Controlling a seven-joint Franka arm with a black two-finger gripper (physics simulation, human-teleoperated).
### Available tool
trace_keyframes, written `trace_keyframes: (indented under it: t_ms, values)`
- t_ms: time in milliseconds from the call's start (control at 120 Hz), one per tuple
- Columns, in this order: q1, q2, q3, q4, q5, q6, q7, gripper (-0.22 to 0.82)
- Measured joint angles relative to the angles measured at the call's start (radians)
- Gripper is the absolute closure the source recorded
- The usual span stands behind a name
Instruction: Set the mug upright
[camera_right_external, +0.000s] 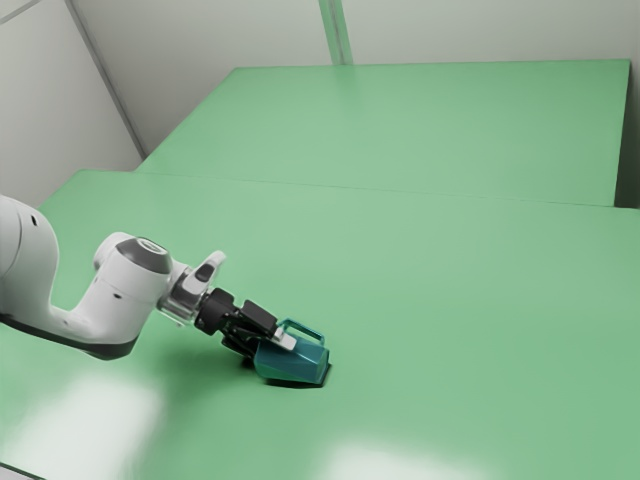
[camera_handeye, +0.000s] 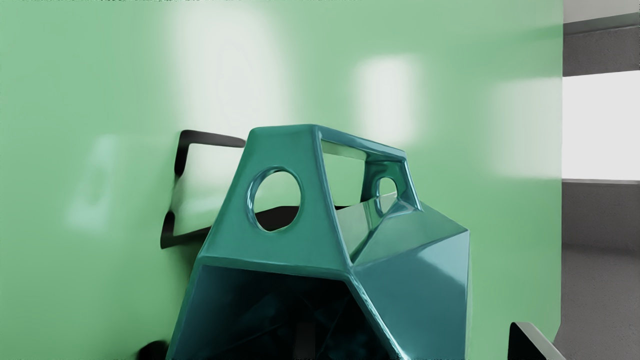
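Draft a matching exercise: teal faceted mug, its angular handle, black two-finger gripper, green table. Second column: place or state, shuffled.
1. mug
2. handle
3. gripper
4. table

A. sticking out from the mug's body, pierced by round holes
B. bearing the mug
C. lying on its side
D. open, at the mug's mouth end

Pairs: 1-C, 2-A, 3-D, 4-B
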Motion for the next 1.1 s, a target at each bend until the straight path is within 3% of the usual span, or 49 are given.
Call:
trace_keyframes:
  t_ms: [567, 950, 1100]
  values:
    - [-0.009, -0.008, -0.002, 0.000, -0.027, -0.013, 0.042, 0.67]
    - [-0.017, -0.109, -0.034, 0.016, -0.031, -0.013, 0.048, 0.76]
    - [-0.010, -0.132, -0.063, 0.128, 0.056, -0.006, 0.024, 0.77]
